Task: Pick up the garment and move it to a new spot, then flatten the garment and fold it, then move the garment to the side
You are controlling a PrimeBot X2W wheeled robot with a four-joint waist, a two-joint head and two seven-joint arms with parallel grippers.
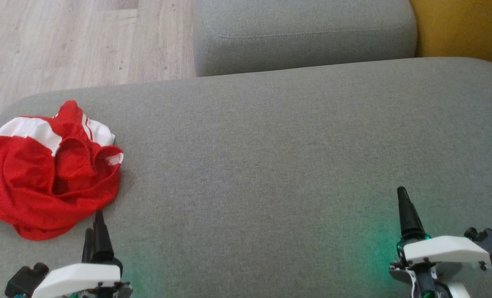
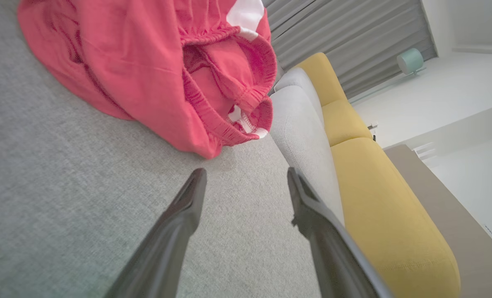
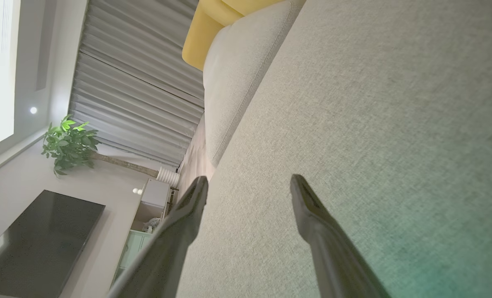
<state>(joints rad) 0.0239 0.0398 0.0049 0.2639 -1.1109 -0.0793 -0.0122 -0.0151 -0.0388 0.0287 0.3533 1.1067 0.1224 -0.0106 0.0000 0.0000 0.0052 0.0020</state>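
The garment (image 1: 47, 169) is a crumpled red piece with white panels, lying at the left end of the grey cushion (image 1: 270, 157). My left gripper (image 1: 94, 225) stands open just short of its near edge, apart from the cloth. In the left wrist view the garment (image 2: 154, 70) lies ahead of the spread fingers (image 2: 188, 203), its elastic waistband bunched toward them. Far from the garment, at the lower right, my right gripper (image 1: 403, 198) is open over bare cushion; its wrist view shows the gripper (image 3: 248, 182) with nothing between the fingers.
A second grey cushion (image 1: 303, 33) lies behind the first, with yellow upholstery (image 1: 461, 29) at the far right. Wooden floor (image 1: 76, 41) runs beyond the cushion's left and back-left edge. The right wrist view shows curtains, a plant (image 3: 68, 145) and a dark screen (image 3: 39, 240).
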